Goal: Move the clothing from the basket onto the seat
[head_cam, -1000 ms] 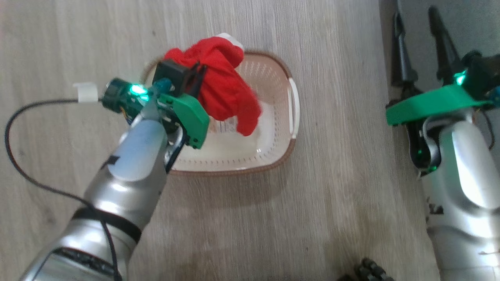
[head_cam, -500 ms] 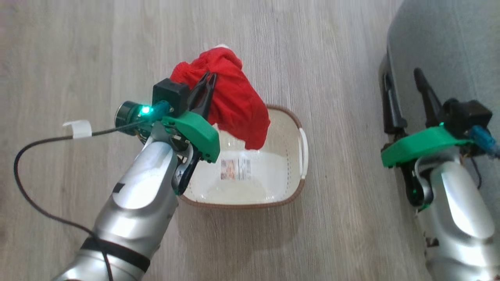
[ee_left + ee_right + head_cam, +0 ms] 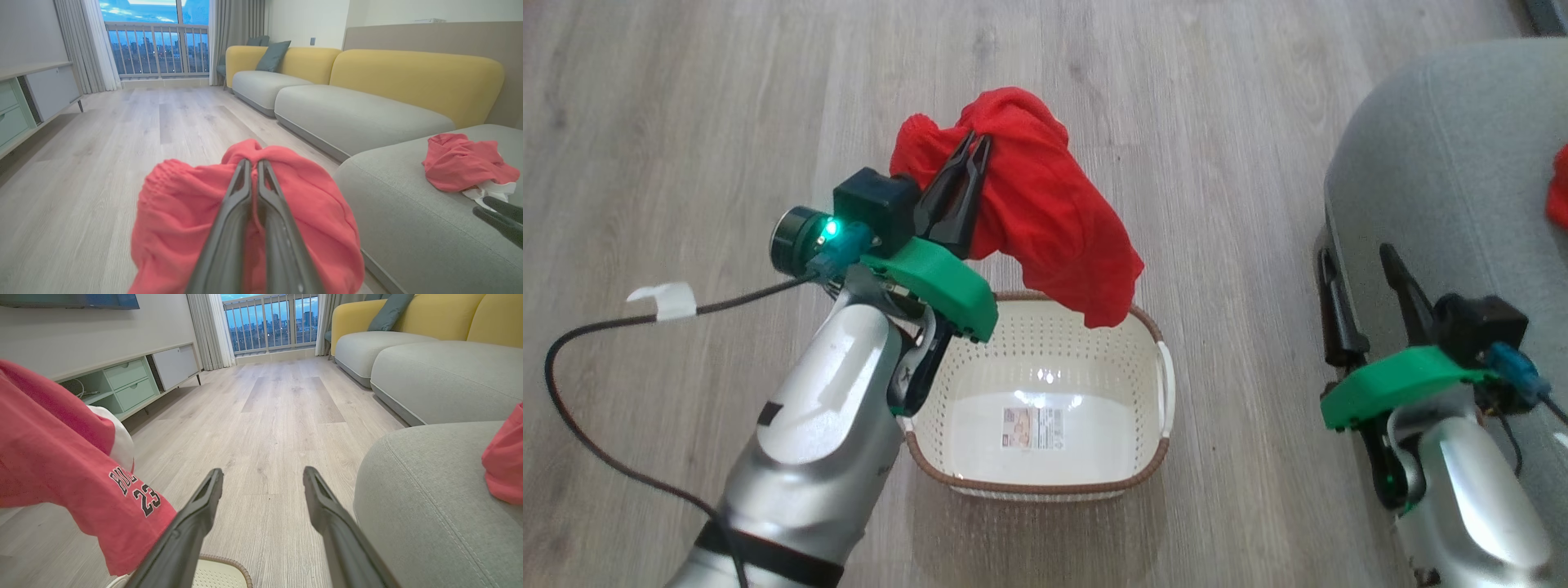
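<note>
My left gripper (image 3: 976, 143) is shut on a bright red garment (image 3: 1045, 220), held up in the air above the far rim of the basket. The cloth bunches around the fingers (image 3: 241, 192), and its hanging part (image 3: 53, 477) carries a "23" print and a white patch. The cream perforated basket (image 3: 947, 384) stands on the floor below, with just its label sticker inside. The grey seat (image 3: 1445, 163) lies to the right, with another red garment (image 3: 461, 163) and white cloth (image 3: 490, 190) on it. My right gripper (image 3: 1356, 257) is open beside the seat's edge and holds nothing.
A black cable with a white tape tag (image 3: 662, 300) trails over the wood floor on the left. Grey sofa seats with yellow backs (image 3: 359, 114) stand beyond the seat. A pale green and white cabinet (image 3: 135, 381) lines the opposite wall.
The head camera has shifted, bringing the seat further into view. My left gripper has lifted the red garment up and clear of the basket. The right gripper stays open.
</note>
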Robot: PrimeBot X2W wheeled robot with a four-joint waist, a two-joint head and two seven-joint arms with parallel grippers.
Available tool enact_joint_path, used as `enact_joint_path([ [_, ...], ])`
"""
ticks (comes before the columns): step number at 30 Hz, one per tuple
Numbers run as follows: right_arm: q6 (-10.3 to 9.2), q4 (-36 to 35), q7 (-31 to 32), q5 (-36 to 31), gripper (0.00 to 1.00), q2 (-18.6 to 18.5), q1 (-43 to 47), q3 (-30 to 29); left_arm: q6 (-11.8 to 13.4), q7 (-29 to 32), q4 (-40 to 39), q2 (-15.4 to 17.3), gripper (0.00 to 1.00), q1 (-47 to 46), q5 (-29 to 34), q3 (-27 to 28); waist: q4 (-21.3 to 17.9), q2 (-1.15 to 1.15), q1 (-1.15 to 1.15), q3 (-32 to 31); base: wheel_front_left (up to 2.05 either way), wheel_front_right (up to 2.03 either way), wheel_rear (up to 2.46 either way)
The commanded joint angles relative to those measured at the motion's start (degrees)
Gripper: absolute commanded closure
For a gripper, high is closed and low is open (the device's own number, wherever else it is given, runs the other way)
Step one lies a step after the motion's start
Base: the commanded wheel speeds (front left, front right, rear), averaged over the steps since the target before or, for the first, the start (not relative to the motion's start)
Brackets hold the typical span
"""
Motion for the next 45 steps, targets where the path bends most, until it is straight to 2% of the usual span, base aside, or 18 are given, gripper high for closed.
enact_joint_path([
  [1,-0.01,-1.54,-0.37,0.15,0.00,0.01,-0.12,0.90,-0.10,-0.73,-2.78,0.86,1.00,-1.57,-0.23,2.08,0.30,0.00,0.01,-1.06,0.00,0.00,0.00],
  [13,-0.01,-1.01,-0.37,0.21,0.00,0.64,2.33,1.18,0.64,-0.43,-9.66,1.22,1.00,-0.36,-0.07,1.15,0.11,0.00,0.01,-4.07,0.00,0.00,0.00],
  [16,-0.01,-1.43,-0.37,0.38,0.00,1.01,1.80,2.75,0.88,-0.16,-10.70,1.40,1.00,-0.08,-0.22,1.07,0.19,0.00,0.01,-3.90,0.00,0.00,0.00],
  [19,-0.01,-2.68,-0.37,1.30,0.00,1.34,0.27,6.79,0.95,0.03,-11.74,1.41,1.00,-0.02,-0.28,0.76,0.41,0.00,0.01,-3.28,0.00,0.00,0.00],
  [26,-0.01,-6.66,-0.37,5.18,0.00,1.42,-7.70,21.63,0.55,0.32,-13.03,1.25,1.00,-0.09,-1.09,-0.81,1.42,0.00,0.01,-1.58,0.00,0.00,0.00],
  [33,-0.01,-6.94,-0.37,7.60,0.00,1.96,-15.56,29.10,0.48,0.14,-12.46,1.06,1.00,-0.64,-1.68,-3.02,2.89,0.00,0.01,-0.51,0.00,0.00,0.00],
  [38,-0.01,-4.58,-0.37,8.41,0.00,2.30,-18.11,31.82,0.62,-0.02,-12.09,0.99,1.00,-1.05,-2.08,-4.03,3.54,0.00,0.01,-0.30,0.00,0.00,0.00],
  [45,-0.01,7.90,-0.37,12.22,0.00,2.72,-22.10,39.67,0.57,-0.29,-11.77,0.90,1.00,-1.44,-3.37,-6.77,4.54,0.00,0.01,-0.51,0.00,0.00,0.00],
])
